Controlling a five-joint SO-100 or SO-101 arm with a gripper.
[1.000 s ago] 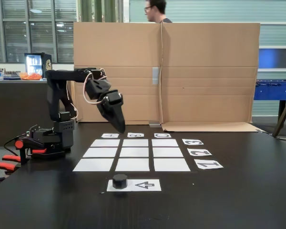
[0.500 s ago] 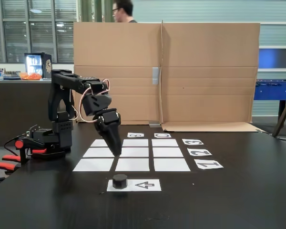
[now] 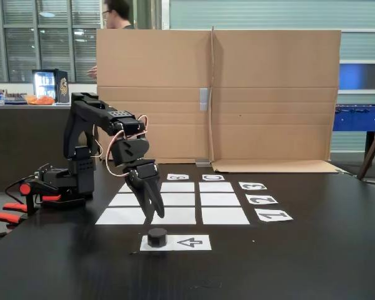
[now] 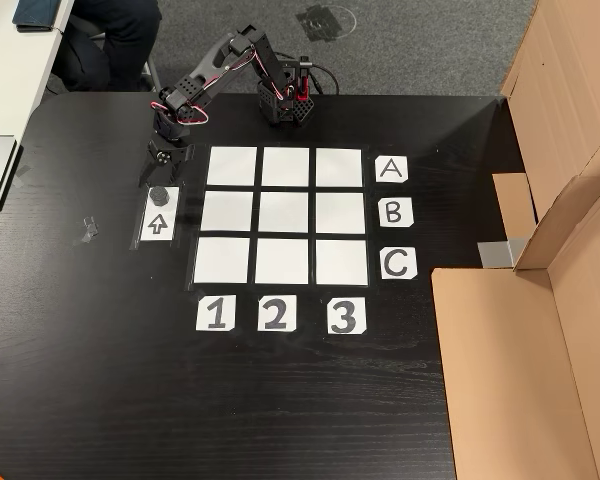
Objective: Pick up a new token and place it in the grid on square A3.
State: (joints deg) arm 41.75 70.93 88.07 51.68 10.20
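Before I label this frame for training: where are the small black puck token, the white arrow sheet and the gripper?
small black puck token [image 3: 157,237], fixed view, side wall.
white arrow sheet [image 3: 190,242], fixed view, printed arrow.
gripper [image 3: 155,216], fixed view, between fingertips.

Both pictures were evenly lit by soft indoor light from above, with no hard shadows. In the fixed view the dark table [image 3: 300,250] carried a faint sheen toward 3 o'clock, and a small lit screen [image 3: 45,84] glowed at 10 o'clock; the background was slightly soft. In the other view the white paper squares [image 4: 285,214] looked bright but not blown out, and the edges showed no obvious bending.
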